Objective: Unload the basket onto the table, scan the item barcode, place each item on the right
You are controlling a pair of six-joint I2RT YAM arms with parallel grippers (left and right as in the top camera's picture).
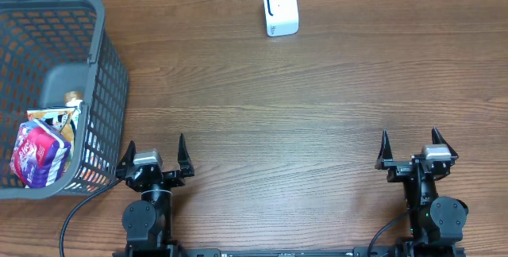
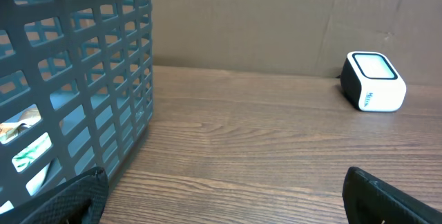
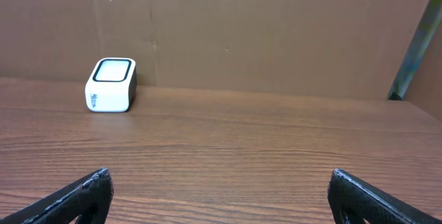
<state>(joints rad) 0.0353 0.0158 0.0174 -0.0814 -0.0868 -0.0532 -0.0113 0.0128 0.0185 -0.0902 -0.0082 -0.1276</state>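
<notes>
At the near table edge, left gripper (image 1: 156,143) is raised above the table, fingers spread wide, nothing between them; right gripper (image 1: 411,135) same, jaws apart and empty, well apart from the left one; both point toward the far side. Grey mesh basket (image 1: 103,43) stands just beside the left gripper, on its left; its wall fills the left of the left wrist view. Purple-and-red packet (image 1: 38,152) lies inside the basket at the near end; yellow-and-white packet (image 1: 55,118) touches it on the far side; can't tell what the small brown thing beyond them is. White scanner (image 1: 280,9) stands on the wooden table (image 1: 278,106) at the far edge, mid-width, well apart from both grippers; brown cardboard wall (image 3: 276,30) behind it.
</notes>
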